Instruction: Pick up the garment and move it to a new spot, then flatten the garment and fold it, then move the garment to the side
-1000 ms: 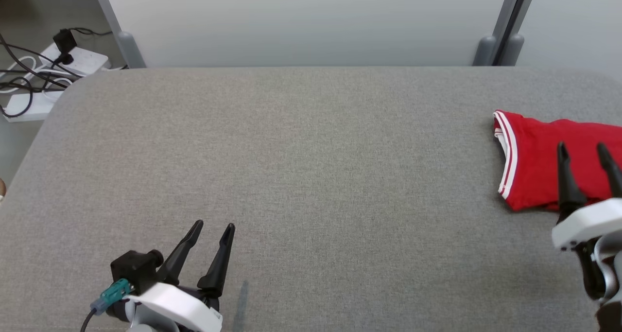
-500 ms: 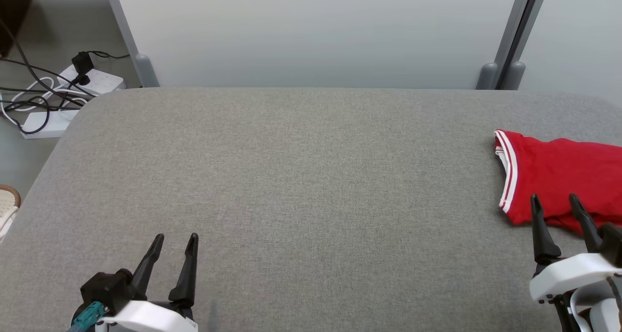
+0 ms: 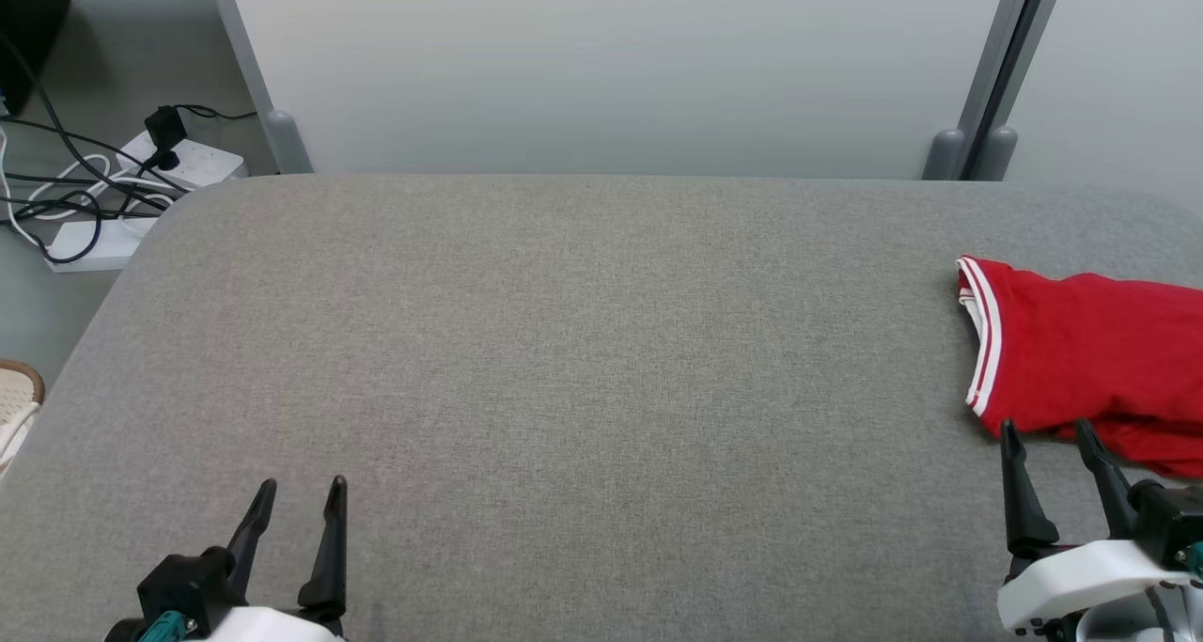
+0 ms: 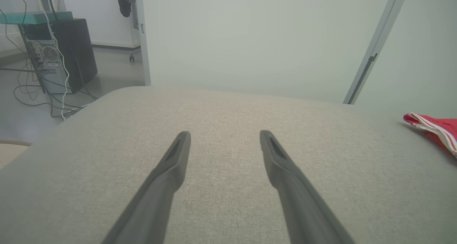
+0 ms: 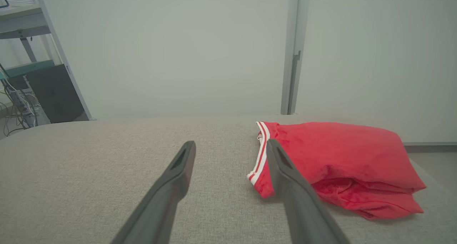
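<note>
at the right end of the grey surface (image 3: 601, 341): a red garment (image 3: 1090, 360), folded into a loose stack, white-striped hem turned toward the surface's middle, outer part cut off by the head view's edge. near the surface's front right: right gripper (image 3: 1045, 426), fingers (image 5: 296, 194) apart and empty, tips just short of the garment's near edge, one finger crossing the striped hem in the right wrist view. near the surface's front left: left gripper (image 3: 303, 482), fingers (image 4: 167, 176) spread, nothing between them, well apart from the garment. off the surface's far left corner, on the floor: a white power strip (image 3: 188, 158) and tangled cables (image 3: 56, 200). behind the surface's far edge: a pale wall panel (image 3: 601, 59).
</note>
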Controlling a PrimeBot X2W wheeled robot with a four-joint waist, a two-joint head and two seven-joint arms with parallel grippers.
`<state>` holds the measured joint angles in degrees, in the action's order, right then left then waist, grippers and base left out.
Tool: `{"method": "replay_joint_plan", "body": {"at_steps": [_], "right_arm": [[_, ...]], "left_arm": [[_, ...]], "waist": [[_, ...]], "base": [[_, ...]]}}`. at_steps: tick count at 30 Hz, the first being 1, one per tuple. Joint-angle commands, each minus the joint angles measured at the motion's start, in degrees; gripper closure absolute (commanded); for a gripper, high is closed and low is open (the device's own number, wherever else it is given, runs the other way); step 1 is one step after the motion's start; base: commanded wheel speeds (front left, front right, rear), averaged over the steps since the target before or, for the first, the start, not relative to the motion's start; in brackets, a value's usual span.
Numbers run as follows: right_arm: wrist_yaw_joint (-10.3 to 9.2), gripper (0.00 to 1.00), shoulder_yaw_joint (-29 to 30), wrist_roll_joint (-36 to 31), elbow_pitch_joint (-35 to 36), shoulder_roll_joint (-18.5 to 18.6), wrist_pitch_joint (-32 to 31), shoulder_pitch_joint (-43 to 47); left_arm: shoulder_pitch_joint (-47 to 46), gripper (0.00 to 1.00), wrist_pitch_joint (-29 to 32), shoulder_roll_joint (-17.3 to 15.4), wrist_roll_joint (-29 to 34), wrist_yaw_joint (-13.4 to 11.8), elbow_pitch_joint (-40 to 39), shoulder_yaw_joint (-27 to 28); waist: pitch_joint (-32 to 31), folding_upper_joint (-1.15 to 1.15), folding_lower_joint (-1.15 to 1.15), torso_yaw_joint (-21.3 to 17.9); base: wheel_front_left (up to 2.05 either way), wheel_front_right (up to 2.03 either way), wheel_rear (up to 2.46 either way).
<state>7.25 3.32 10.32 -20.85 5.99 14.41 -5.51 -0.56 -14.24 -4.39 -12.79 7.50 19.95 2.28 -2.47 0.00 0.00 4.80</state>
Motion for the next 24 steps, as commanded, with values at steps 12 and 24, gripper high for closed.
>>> {"method": "replay_joint_plan", "body": {"at_steps": [12,24], "right_arm": [[0.0,1.0,0.03,-0.74,1.29,-0.52,-0.02,0.62],[0.01,1.0,0.31,4.72,-0.8,-1.75,-1.91,2.61]], "left_arm": [[0.7,1.0,0.07,1.41,2.09,0.0,0.22,2.09],[1.94,1.0,1.72,2.14,-3.24,0.0,2.61,2.39]], "waist": [[-0.31,0.0,0.0,-0.36],[-0.26,0.0,0.1,-0.66]], "base": [[0.0,0.0,0.0],[0.0,0.0,0.0]]}}
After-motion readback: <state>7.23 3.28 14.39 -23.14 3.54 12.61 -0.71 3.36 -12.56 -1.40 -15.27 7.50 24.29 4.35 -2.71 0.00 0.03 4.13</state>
